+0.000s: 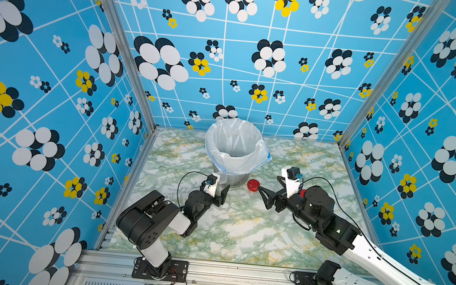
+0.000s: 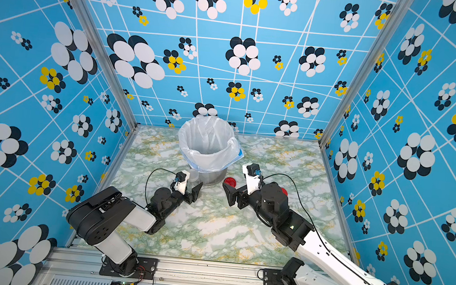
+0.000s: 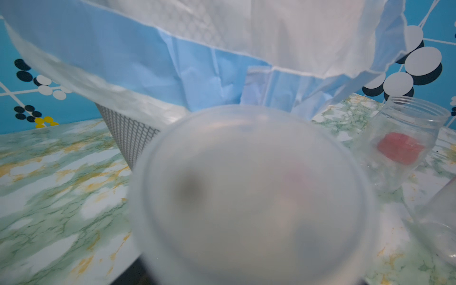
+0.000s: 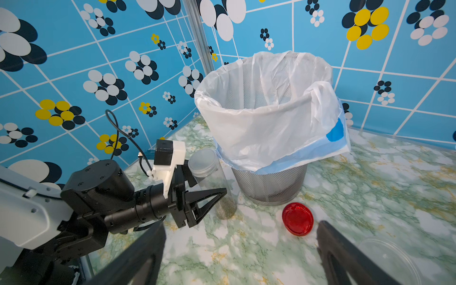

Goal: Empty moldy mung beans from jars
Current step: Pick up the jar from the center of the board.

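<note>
In both top views you see one bucket [image 1: 236,163] [image 2: 208,161] with a white bag. It stands by the middle of the far edge of the table [image 1: 241,234] [image 2: 213,232]. One slim jar [image 1: 221,178] [image 2: 194,176] stands just beside the bucket, on the side toward the table's left edge. The left gripper [image 1: 222,192] [image 2: 193,189] is right at it. One red lid [image 1: 253,185] [image 2: 230,181] lies flat on the table near the bucket. A second red lid [image 1: 302,193] [image 2: 284,191] peeks out behind the right arm (most of it is hidden). The right gripper [image 1: 263,198] [image 2: 227,194] is spread wide and holds nothing.

In the left wrist view you can count three jars. The slim jar's clear lid [image 3: 246,197] is very close and blurry. One open jar [image 3: 407,143] stands further off, with red showing through it. Only the edge of a third jar [image 3: 439,222] shows.

In the right wrist view the slim jar [image 4: 209,172] has its clear lid on. The mung beans [image 4: 225,209] sit at its bottom. The left gripper [image 4: 209,187] has one finger on each side of this jar, but you cannot tell if they squeeze it. The red lid [image 4: 297,219] lies alone on the table. The right gripper [image 4: 240,225] is wide apart, and one lidless jar [image 4: 389,259] sits beside it.
</note>
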Robot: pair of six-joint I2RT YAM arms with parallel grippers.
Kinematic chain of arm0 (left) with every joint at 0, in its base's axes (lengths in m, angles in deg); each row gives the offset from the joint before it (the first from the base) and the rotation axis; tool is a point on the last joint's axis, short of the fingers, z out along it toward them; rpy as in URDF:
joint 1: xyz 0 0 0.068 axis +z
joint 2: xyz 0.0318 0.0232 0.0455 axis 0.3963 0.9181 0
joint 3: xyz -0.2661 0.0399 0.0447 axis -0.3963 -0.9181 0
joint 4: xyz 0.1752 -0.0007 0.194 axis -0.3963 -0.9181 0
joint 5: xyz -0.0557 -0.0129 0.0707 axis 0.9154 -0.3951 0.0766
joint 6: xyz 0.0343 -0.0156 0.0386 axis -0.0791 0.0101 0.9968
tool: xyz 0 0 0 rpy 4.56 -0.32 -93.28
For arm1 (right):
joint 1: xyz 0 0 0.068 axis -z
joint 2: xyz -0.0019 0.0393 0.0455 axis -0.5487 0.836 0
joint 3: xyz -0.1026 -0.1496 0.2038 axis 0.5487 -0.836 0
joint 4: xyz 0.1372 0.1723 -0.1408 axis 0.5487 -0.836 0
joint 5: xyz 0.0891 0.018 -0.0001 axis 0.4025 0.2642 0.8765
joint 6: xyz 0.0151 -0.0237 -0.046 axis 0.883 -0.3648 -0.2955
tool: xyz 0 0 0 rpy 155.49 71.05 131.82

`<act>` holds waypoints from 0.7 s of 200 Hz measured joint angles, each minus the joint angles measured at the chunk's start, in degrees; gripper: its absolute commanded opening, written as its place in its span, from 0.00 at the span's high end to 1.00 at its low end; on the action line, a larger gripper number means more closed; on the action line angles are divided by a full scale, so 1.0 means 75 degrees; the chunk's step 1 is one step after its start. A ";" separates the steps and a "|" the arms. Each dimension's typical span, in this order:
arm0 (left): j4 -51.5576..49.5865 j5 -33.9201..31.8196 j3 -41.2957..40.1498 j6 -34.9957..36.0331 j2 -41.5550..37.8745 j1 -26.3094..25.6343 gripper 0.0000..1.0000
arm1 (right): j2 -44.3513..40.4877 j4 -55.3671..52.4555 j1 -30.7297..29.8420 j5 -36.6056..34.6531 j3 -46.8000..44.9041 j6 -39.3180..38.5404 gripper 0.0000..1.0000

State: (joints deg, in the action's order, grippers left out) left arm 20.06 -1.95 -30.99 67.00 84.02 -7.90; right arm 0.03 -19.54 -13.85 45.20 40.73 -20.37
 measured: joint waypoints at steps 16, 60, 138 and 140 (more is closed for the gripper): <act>0.0050 0.0000 0.0000 0.0070 -0.0017 0.0009 0.47 | 0.0012 -0.0006 0.0006 0.0000 0.0000 0.0000 0.03; 0.0090 0.0076 -0.0099 0.0114 -0.0087 0.0015 0.52 | 0.0009 -0.0041 0.0012 0.0006 0.0000 0.0003 0.03; -0.2078 0.0708 -0.0306 -0.0058 -0.3535 -0.0481 0.48 | 0.0659 -0.0525 0.0017 0.1093 0.0635 0.0026 0.04; -0.2250 0.0723 -0.0265 -0.0055 -0.3684 -0.0533 0.48 | 0.0659 -0.0522 0.0017 0.1139 0.0650 0.0029 0.04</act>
State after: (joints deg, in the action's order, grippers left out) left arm 3.19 3.47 -32.98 66.59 56.39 -11.90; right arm 4.97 -23.45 -13.72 53.74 45.61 -20.15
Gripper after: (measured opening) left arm 0.515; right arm 0.951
